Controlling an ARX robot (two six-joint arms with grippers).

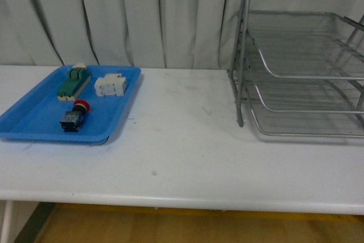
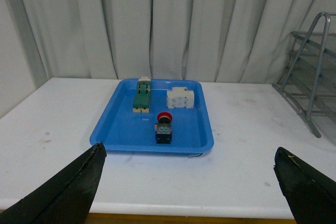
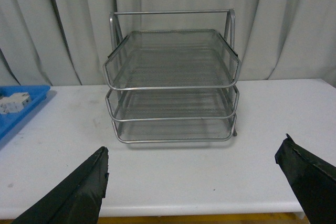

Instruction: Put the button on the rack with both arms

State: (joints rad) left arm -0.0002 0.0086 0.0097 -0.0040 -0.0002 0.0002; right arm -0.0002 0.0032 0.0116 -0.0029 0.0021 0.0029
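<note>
- The white tabletop [image 1: 187,157], lightly scuffed, stands before a pale pleated curtain [image 1: 142,15].
- A blue tray [image 1: 28,123] at the left holds the button [image 1: 74,115], just nearer than a green-and-cream switch [image 1: 73,82] and a white block [image 1: 110,85].
- The rack [image 1: 301,78] stands at the right, well apart from the tray.
- The left gripper [image 2: 189,150] and the right gripper [image 3: 193,153] are both spread wide.

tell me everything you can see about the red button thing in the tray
The button is small, with a round red cap on a dark, boxy body that looks like plastic. It lies on its side on the floor of the blue tray, in the tray's near part, with the cap pointing toward the curtain. The green-and-cream switch and the white block sit behind it, both clearly apart. Only the tray touches it.
</note>
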